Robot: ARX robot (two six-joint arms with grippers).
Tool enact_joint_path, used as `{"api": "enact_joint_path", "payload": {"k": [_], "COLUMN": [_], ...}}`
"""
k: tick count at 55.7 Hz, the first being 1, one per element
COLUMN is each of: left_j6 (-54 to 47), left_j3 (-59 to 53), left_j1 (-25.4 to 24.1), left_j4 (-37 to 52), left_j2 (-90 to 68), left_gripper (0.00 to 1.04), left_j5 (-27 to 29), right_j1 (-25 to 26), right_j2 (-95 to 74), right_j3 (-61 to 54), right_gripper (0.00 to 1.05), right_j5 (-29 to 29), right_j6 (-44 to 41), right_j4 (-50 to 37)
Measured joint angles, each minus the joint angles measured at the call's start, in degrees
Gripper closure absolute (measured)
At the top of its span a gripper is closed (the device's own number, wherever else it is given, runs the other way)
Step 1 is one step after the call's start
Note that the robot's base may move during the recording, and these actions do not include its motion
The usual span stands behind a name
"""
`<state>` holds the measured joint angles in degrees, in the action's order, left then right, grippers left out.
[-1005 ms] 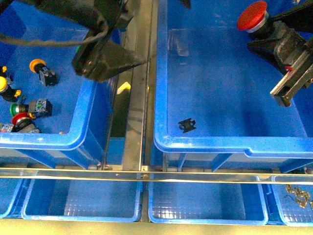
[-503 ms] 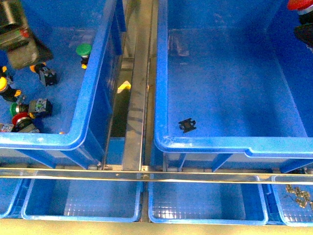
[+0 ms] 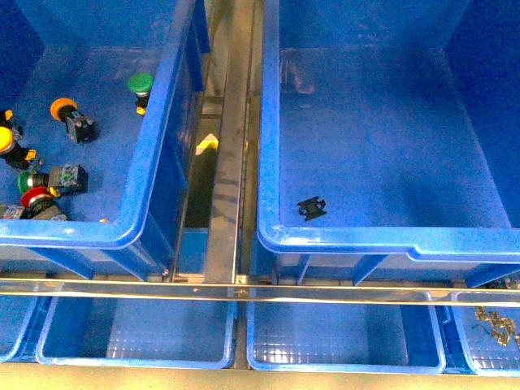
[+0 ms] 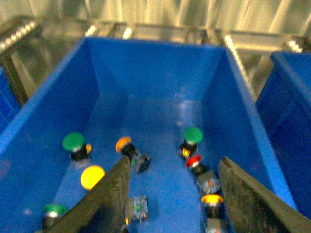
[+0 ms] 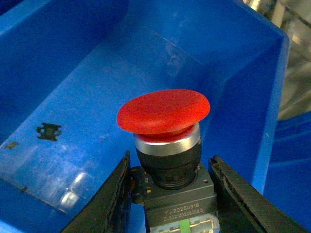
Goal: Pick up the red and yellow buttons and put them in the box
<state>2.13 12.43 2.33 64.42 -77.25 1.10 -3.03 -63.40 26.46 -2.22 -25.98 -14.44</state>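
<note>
Front view: the box is shown right of a second crate holding loose buttons.

Left wrist view: the left gripper is spread wide, held above a yellow button and a red-capped button, touching neither.

Right wrist view: the red button is clamped upright by its body in the right gripper, over the box floor.

Four green buttons, two orange buttons, one yellow button, three red buttons, two large crates.
</note>
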Motion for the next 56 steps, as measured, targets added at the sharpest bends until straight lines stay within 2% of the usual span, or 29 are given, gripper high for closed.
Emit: {"api": "enact_joint_path", "payload": {"k": [5, 15, 25, 56], "left_j6": [-0.87, -1.01, -1.31, -1.51], "left_j3": [-2.89, -6.51, -8.90, -11.23], "left_j1": [-2.05, -2.40, -2.40, -2.38], "left_j4": [-1.73, -5.99, -11.91, -31.26], "left_j2": [4.87, 12.02, 20.35, 43.25], "left_gripper": [0.75, 1.03, 1.02, 1.02], "left_j5": [-0.72, -0.74, -0.94, -1.07], "right_j1": [-0.76, -2.78, -3.39, -4.63], "right_j2": [1.22, 1.84, 1.84, 1.46], "right_j3": [-0.02, -0.02, -0.04, -0.44], "right_gripper": [0.65, 0.65, 0.65, 0.66], "right_j5": [-1.40, -2.47, -5.11, -7.04], "right_j6": [1.49, 3.15, 5.05, 6.10], "right_j4": [0.66, 1.40, 1.55, 1.88]}}
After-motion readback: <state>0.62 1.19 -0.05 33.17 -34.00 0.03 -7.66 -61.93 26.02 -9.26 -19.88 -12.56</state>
